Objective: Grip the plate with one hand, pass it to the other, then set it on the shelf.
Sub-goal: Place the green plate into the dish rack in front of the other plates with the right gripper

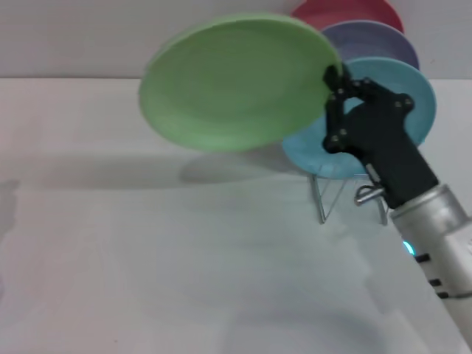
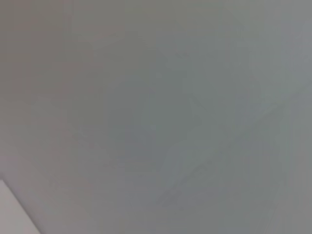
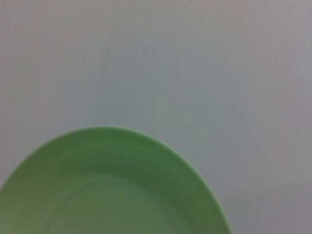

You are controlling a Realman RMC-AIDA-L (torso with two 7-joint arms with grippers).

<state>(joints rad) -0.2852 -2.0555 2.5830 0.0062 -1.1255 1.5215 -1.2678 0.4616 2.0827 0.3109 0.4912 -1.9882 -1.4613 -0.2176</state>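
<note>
The light green plate (image 1: 236,81) is held in the air above the table, tilted, at the upper middle of the head view. My right gripper (image 1: 333,80), black with a silver wrist, is shut on the plate's right rim. The plate also fills the lower part of the right wrist view (image 3: 107,190). The wire shelf (image 1: 332,195) stands behind my right gripper and holds a turquoise plate (image 1: 402,92), a lavender plate (image 1: 372,40) and a red plate (image 1: 346,15). My left gripper is out of view; the left wrist view shows only blank grey surface.
The white table (image 1: 147,258) spreads in front and to the left. The held plate's shadow (image 1: 228,171) lies on it, left of the shelf's legs. A pale wall runs along the back.
</note>
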